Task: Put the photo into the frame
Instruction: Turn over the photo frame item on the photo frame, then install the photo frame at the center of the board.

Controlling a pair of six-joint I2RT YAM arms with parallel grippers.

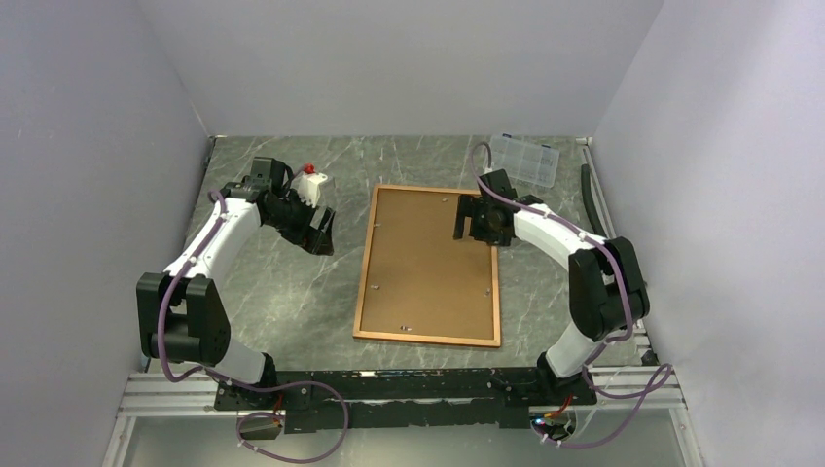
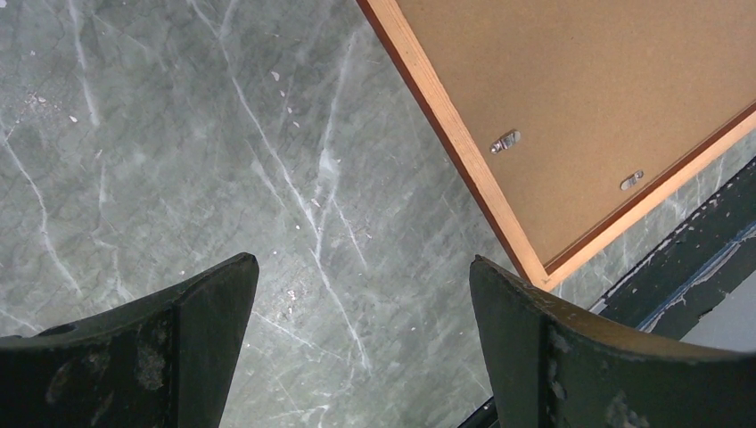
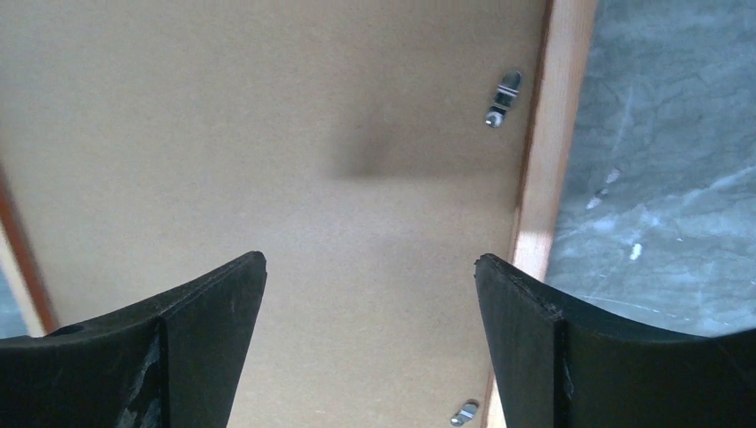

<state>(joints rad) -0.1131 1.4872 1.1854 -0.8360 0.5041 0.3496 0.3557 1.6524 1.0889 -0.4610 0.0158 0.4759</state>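
Observation:
The frame (image 1: 368, 263) lies face down in the middle of the table, its tan back side up, with the brown backing board (image 1: 428, 263) set inside it. The photo is not in view. My left gripper (image 1: 321, 233) is open and empty, hovering over bare table left of the frame; the left wrist view shows it (image 2: 364, 261) with the frame's near corner (image 2: 446, 125) at its right. My right gripper (image 1: 469, 222) is open and empty above the frame's far right part; in the right wrist view it (image 3: 370, 259) hangs over the board (image 3: 267, 134) beside the frame's edge (image 3: 544, 178).
A small clear compartment box (image 1: 525, 161) sits at the back right. A small white piece with a red top (image 1: 311, 183) is mounted on the left gripper. Metal retaining clips (image 3: 505, 96) line the frame's inner edge. Grey walls enclose the table on three sides.

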